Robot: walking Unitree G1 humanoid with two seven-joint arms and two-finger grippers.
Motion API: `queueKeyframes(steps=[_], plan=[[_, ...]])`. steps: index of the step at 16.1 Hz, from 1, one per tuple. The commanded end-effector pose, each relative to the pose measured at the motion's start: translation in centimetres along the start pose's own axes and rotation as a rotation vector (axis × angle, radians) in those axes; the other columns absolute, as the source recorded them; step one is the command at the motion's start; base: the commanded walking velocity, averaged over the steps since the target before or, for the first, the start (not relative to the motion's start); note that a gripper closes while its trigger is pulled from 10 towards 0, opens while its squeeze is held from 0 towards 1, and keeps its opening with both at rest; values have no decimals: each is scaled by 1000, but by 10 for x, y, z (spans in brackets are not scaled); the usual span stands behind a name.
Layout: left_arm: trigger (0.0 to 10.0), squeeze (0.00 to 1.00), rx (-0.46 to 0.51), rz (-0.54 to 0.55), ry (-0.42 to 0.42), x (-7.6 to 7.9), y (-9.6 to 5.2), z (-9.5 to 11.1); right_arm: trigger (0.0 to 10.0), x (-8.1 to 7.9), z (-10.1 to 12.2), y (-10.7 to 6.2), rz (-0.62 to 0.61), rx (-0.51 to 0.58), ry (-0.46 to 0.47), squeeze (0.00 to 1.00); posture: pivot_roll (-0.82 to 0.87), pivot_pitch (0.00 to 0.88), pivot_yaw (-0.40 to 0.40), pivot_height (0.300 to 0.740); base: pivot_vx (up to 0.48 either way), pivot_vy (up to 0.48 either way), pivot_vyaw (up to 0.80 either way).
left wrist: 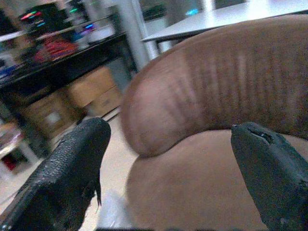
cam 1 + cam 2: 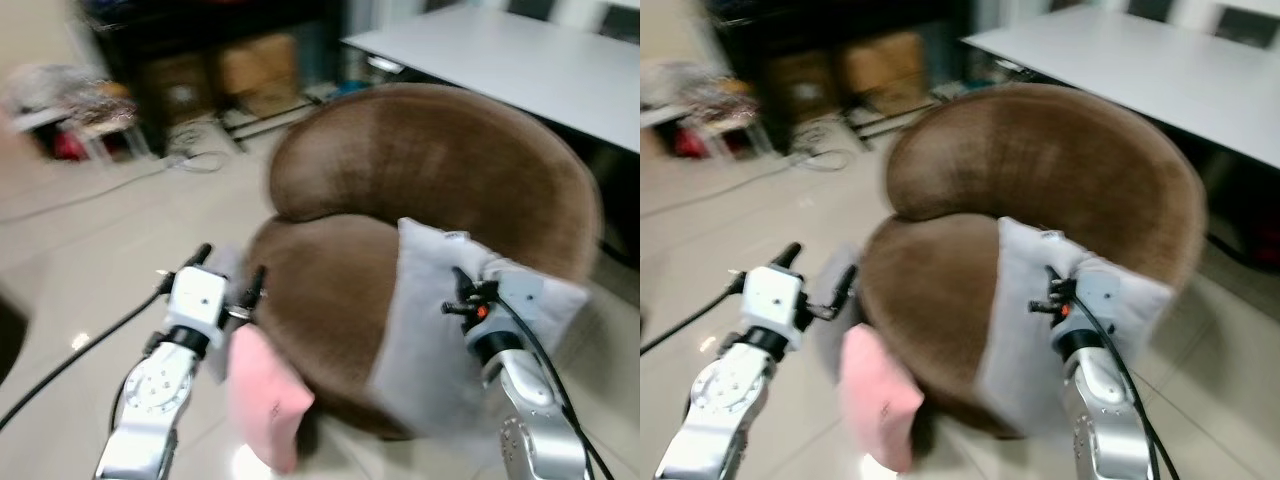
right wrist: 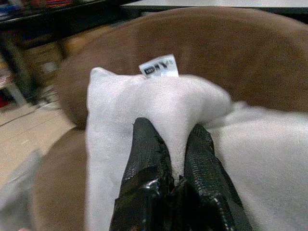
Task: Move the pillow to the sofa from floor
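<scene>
Your right hand [image 3: 175, 159] is pinching the grey pillow [image 2: 440, 330], which hangs in front of the round brown sofa [image 2: 420, 170]. Your left hand [image 1: 168, 159] is spread wide with nothing in it, just in front of the sofa seat. A pink pillow lies on the floor by the sofa's edge. A white desk [image 2: 520, 60] stands behind, and cardboard boxes [image 2: 255, 65] sit under a dark shelf.
</scene>
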State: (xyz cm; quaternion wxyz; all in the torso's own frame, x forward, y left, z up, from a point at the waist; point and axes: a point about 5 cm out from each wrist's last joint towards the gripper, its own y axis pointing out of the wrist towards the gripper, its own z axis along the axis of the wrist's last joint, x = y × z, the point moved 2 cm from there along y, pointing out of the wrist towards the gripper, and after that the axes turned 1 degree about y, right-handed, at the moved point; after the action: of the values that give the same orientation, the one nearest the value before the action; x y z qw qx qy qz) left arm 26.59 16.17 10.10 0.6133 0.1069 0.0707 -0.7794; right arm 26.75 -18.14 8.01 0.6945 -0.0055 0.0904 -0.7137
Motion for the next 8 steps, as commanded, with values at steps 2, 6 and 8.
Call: queueKeyframes(steps=[2,6,8], plan=[[10000,114,19,-25,-2,7,3,5,10000,6,17,1,4,72,-24,0,-98,0,47,740,306,0,-400],[10000,114,19,-24,-1,7,2,5,10000,5,22,3,14,89,-32,0,-93,0,43,740,307,0,0],[10000,114,16,-22,-1,7,1,5,10000,7,21,4,11,87,-39,0,-86,0,38,740,306,0,0]])
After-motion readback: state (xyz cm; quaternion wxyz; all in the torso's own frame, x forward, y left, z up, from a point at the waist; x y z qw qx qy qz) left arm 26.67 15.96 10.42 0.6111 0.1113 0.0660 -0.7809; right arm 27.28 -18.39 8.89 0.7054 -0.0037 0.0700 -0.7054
